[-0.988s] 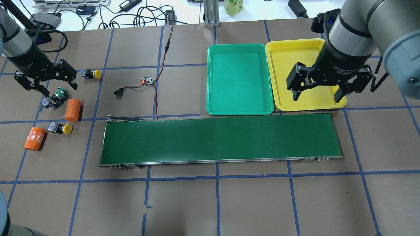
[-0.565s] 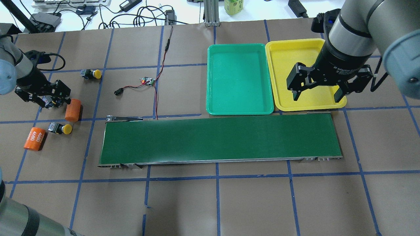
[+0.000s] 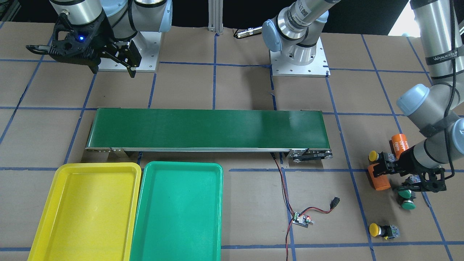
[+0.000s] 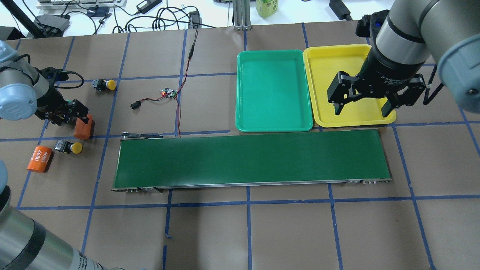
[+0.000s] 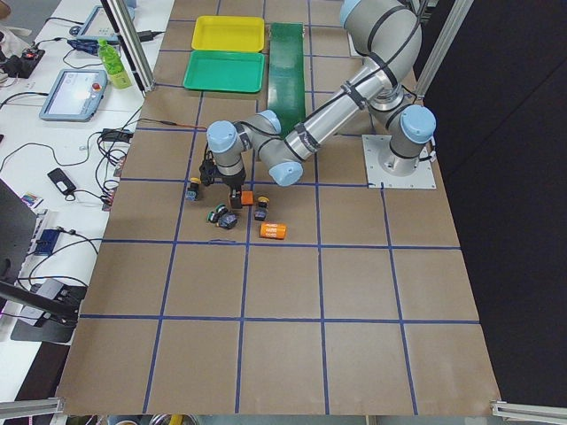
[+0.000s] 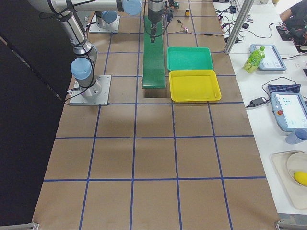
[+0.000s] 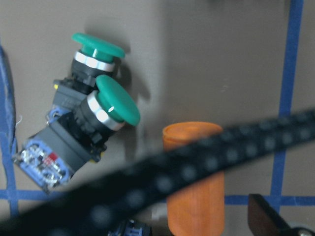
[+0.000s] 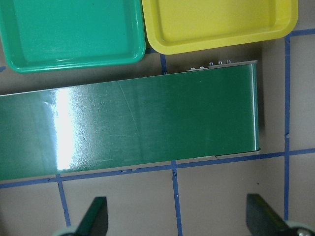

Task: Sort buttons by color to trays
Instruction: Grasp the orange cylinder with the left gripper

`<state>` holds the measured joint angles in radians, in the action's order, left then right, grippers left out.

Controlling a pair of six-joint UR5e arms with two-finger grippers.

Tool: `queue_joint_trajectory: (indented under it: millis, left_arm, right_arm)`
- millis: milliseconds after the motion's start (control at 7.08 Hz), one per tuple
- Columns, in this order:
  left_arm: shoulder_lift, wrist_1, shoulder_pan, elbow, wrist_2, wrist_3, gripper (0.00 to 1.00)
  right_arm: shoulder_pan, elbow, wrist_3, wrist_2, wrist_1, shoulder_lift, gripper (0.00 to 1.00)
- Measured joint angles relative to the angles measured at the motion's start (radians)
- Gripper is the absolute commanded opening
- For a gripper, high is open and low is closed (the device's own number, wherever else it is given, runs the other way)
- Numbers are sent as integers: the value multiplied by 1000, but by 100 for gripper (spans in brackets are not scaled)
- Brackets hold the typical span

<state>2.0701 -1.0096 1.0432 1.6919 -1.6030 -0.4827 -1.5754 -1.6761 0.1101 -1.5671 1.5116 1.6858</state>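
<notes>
The 2 green-capped push-buttons on black-grey blocky bodies [image 7: 115,101] lie on their sides, touching each other, at the table's left end, just beside a plain orange cylinder [image 7: 194,177]. Over the last 1 s we have watched the left gripper [image 3: 389,178] drop from well above them to low over this cluster and slide right toward the cylinder. In the overhead view it now hides the green caps. Its fingers are apart, with nothing held.

We judge that a pick is about to close. The wrist view puts the cylinder nearer the middle of the gap than the buttons, so a wrong catch is possible.

The 2 yellow-capped push-buttons [image 4: 106,84] and the orange cylinder printed "4680" [image 4: 39,159] have not moved. The right gripper [image 4: 362,110] hangs unchanged, fingers spread, at the far right by the bright yellow plastic tray [image 4: 326,63] and the green plastic tray [image 4: 273,90]. No button has reached either.
</notes>
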Motion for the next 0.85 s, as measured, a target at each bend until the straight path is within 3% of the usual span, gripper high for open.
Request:
queue_joint_trajectory:
  millis: [282,565,847]
  left_arm:
    - [24,6,1,7,2,31,55]
    - [32,6,2,12,3,32,6]
    - [28,3,9,14,20,19,0]
  right_arm:
    - [0,0,-1,-1,-1,0,100]
    - [0,0,-1,-1,-1,0,100]
    - [0,1,-1,0,0,0,100]
